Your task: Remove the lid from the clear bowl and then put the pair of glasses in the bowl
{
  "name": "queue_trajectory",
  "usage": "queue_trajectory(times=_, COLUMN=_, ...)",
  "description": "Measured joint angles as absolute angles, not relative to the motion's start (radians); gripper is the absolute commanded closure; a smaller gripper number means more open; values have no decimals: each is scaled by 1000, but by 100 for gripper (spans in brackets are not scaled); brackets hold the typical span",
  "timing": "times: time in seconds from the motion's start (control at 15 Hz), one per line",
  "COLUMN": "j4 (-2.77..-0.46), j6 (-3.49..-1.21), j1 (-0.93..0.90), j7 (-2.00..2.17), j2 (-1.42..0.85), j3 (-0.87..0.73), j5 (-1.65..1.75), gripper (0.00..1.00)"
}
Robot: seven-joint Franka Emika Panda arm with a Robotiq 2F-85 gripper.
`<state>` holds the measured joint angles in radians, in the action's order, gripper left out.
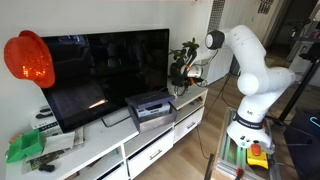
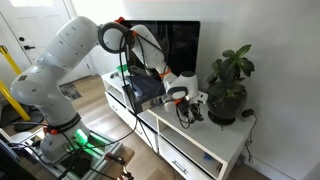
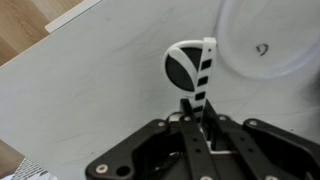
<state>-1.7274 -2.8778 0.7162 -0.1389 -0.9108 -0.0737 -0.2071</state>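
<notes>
Here your pincer (image 3: 197,108) was nearly shut, clamped on the glasses (image 3: 184,68). The bowl (image 3: 262,40) lay just beside them on the white surface (image 3: 100,90).

Fig. Room interior, evenly lit. A plain white wall (image 1: 110,14) backs a long, low white cabinet (image 1: 148,157) with drawer fronts. On its top stands a large dark television (image 1: 105,70), with a grey box-shaped device (image 1: 152,108) at the screen's 4 o'clock, a potted plant (image 2: 228,85) at its 3 o'clock and a red-orange rounded object (image 1: 28,58) at its 9 o'clock. The wood-plank floor (image 1: 195,150) lies at the cabinet's 5 o'clock. In an exterior view a white door (image 2: 28,45) stands at the frame's 9 o'clock.
</notes>
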Motion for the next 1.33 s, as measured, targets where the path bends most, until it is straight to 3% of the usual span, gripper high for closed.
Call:
queue_trajectory(times=0.73, j4=-2138, j6=-2799, j1=733, j7=-364, j2=-461, j3=25, j5=-176, gripper=97)
queue_trajectory(times=1.33, j4=-2138, j6=-2436, j1=720, j7=-552, j2=-346, j3=67, j5=-406, gripper=97)
